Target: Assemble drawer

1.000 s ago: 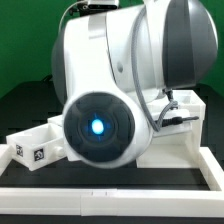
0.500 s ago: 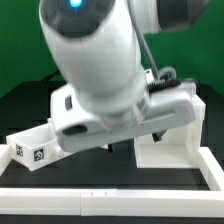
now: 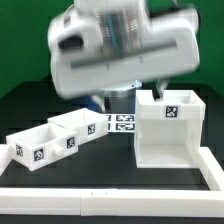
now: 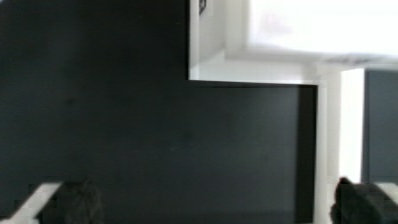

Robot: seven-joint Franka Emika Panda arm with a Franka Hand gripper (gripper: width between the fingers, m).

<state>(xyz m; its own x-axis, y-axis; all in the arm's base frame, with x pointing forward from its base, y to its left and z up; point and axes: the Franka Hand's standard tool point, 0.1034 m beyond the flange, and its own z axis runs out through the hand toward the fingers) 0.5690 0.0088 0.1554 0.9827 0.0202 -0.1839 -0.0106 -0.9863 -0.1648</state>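
Pincer (image 4: pixel 217 205) spread, casing (image 3: pixel 168 130) near 2 trays (image 3: pixel 72 136)

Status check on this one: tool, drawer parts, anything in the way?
Tool open, nothing held. Casing upright; leftmost tray and second tray outside it, exterior view's left. Marker board flat behind the gap; no obstruction seen.

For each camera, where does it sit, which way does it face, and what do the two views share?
Exterior view: off the arm, beyond the rail, looking slightly down at two trays and the casing; the blurred arm fills the top.
Wrist view: on the wrist, facing down at the black table; the open claw shows its fingertips.
Shared: the table and, probably, the casing's white wall.
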